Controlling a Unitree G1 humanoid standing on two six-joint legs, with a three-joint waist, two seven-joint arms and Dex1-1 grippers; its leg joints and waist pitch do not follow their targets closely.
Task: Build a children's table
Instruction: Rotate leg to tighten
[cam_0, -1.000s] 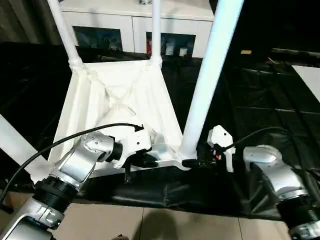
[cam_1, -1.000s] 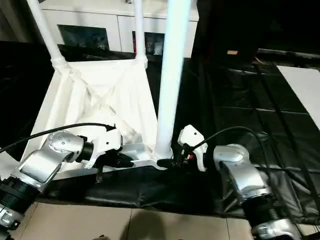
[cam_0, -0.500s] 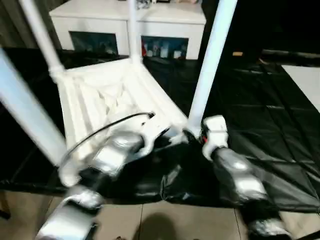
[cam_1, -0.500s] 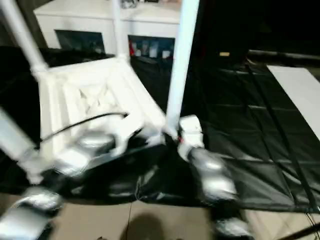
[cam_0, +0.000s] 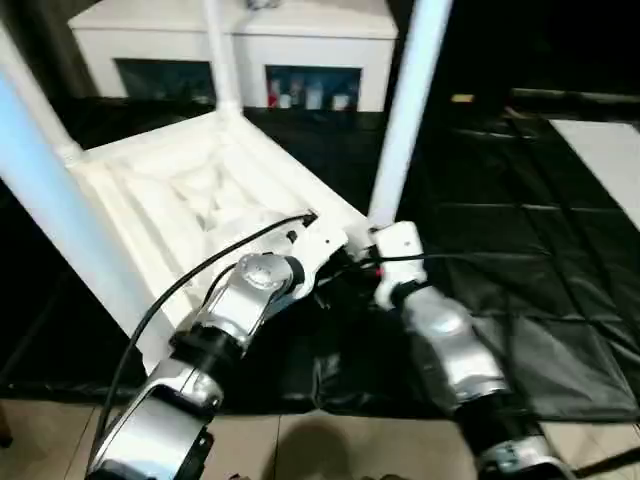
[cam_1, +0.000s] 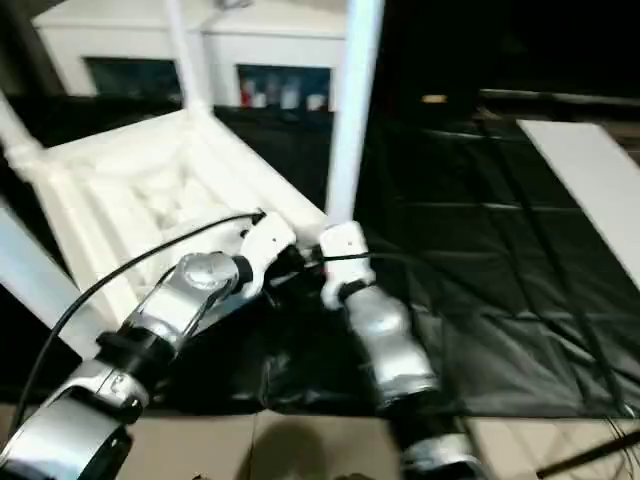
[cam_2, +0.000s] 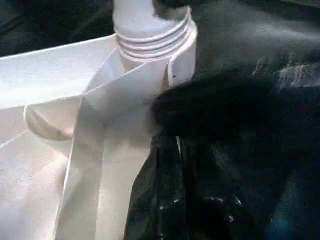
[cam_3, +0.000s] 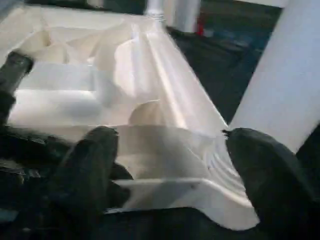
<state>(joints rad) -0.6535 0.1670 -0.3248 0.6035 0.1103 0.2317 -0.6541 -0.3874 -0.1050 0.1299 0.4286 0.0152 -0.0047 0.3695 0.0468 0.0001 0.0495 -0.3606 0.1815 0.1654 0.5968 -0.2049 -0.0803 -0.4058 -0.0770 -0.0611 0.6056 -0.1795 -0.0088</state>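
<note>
The children's table lies upside down on the black cover, its ribbed top (cam_0: 190, 200) facing up and its white legs standing up. The leg at the near right corner (cam_0: 405, 110) is seated in its round socket (cam_2: 150, 30). Both grippers meet at that corner. My left gripper (cam_0: 340, 275) is shut, with its black fingers against the top's rim beside the socket; I cannot see whether the rim is between them. My right gripper (cam_3: 175, 180) is open, its fingers (cam_3: 90, 170) wide apart on either side of the corner rim, with the leg (cam_3: 285, 90) rising just beyond.
A white cabinet with glass doors (cam_0: 300, 40) stands behind the work table. The black cover (cam_0: 540, 230) stretches to the right, with a white sheet (cam_0: 610, 150) at its far right. The table's near edge and the floor (cam_0: 300, 445) lie just below my arms.
The table has been turned, so it now sits at an angle. My right gripper's fingers have spread wider. Both forearms now converge on the near right corner.
</note>
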